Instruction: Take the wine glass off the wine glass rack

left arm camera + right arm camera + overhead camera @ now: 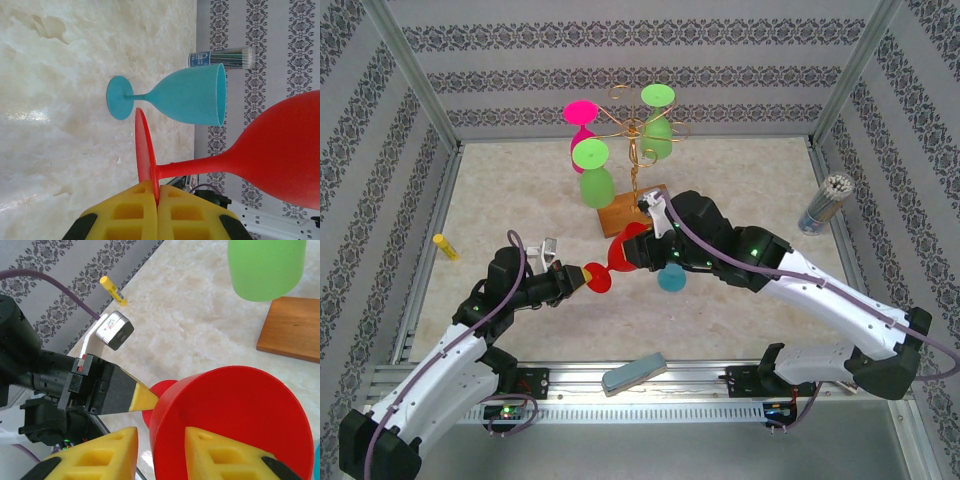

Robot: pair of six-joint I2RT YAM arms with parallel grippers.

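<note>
Floating clear of the rack: holding the red wine glass (623,250) above the table (740,180), just in front of the rack's wooden base (632,211), and tipping it on a slant with the foot toward the left arm

Pinching that flat foot edge-on with the left gripper (156,200), yellow pads pressing together on the red disc

Reaching the right gripper (162,435) around the bowl, fingers spread apart, one in front of the bowl and a gap showing between the other and the bowl's side

Standing upright on the table just beside it, a teal glass (671,277)

Hanging upside down behind on the gold wire rack (636,140): one pink glass (581,118) and two green glasses (593,172)

Lying well apart by the left wall, a yellow marker (445,246)
</note>
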